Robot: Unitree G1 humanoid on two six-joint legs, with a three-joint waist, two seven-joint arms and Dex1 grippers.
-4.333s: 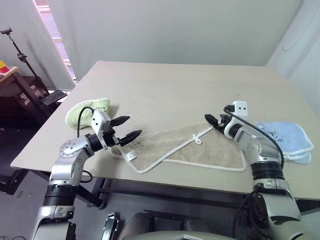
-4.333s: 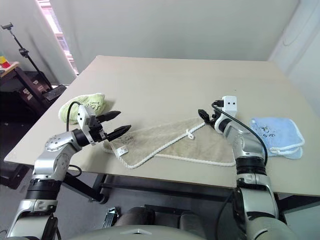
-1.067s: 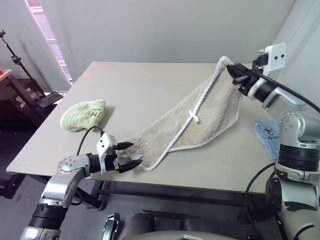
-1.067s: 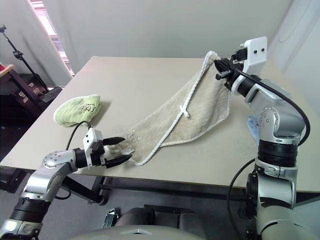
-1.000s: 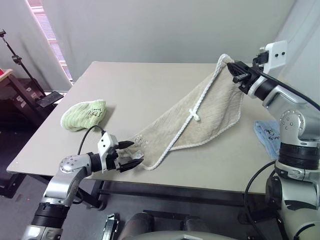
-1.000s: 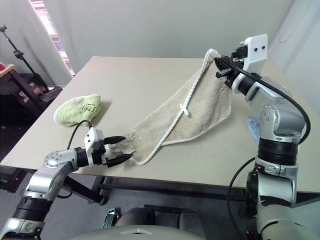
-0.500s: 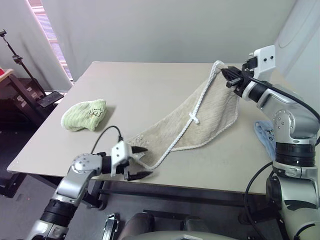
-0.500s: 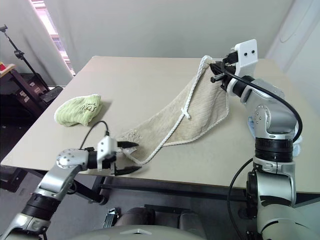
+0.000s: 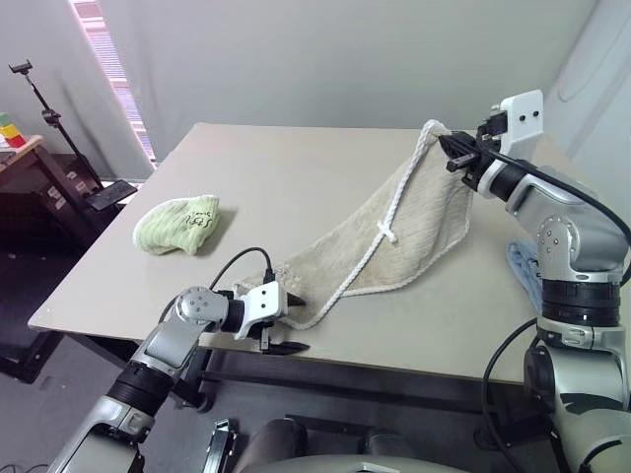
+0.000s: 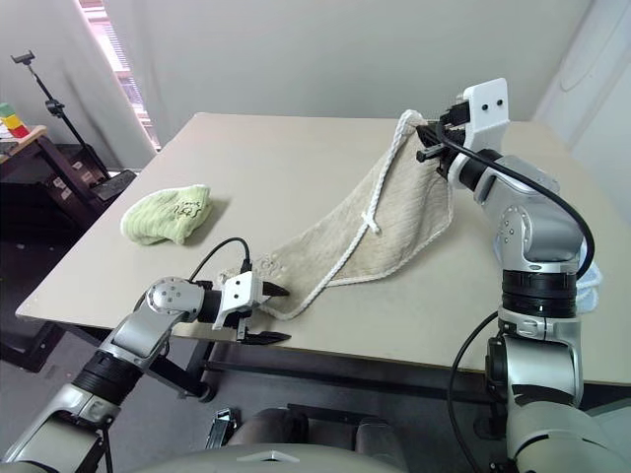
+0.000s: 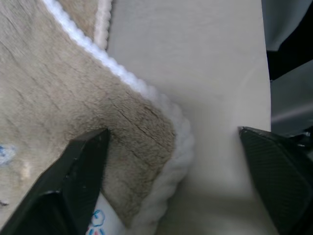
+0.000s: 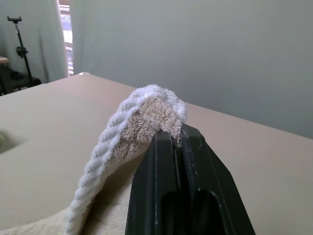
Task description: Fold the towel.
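I see the towel (image 9: 394,232) slung from my right gripper (image 12: 182,134) down to the table (image 9: 296,177); its low corner lies between my left gripper's (image 10: 268,313) spread fingers.

beige table (image 9: 296,168) with a plain matte top. three cloths on it — beige towel (image 9: 394,246) lies diagonally from the near edge toward the far right, its near corner flat on the top just by the table edge, its far corner raised off the surface. crumpled light green cloth (image 9: 177,224) sits near the left edge, well apart from the towel. light blue cloth (image 9: 523,271) at the right edge, mostly hidden.
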